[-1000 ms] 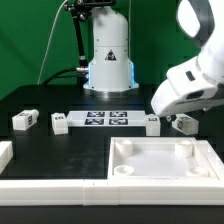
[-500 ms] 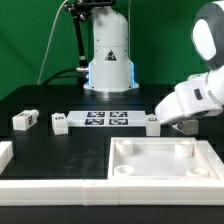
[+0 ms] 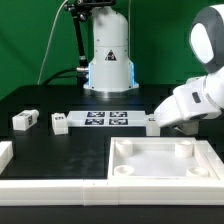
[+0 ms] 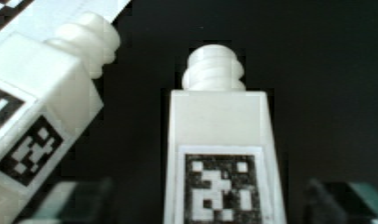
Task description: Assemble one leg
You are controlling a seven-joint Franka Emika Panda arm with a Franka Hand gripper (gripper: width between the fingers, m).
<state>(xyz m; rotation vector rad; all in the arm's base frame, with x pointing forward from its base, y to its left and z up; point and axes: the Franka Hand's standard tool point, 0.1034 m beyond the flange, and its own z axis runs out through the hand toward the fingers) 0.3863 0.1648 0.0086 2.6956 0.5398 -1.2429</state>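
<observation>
Black bench (image 3: pixel 60 148) and green backdrop are seen, the gripper (image 3: pixel 172 122) held low near the bench edge at the exterior view's right, behind the white panel (image 3: pixel 160 179). The jaws are spread wide with nothing gripped. The leg (image 4: pixel 218 140) is framed between the fingers (image 4: pixel 346 203), untouched, with a second leg (image 4: pixel 44 90) lying just beside it.

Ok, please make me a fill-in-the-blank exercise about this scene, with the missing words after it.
1. The table is ___ in colour.
2. The panel with the raised rim is ___ in colour.
3. In the wrist view ___ legs show; one leg is between the open fingers of the tool.
Missing words: black; white; two.
</observation>
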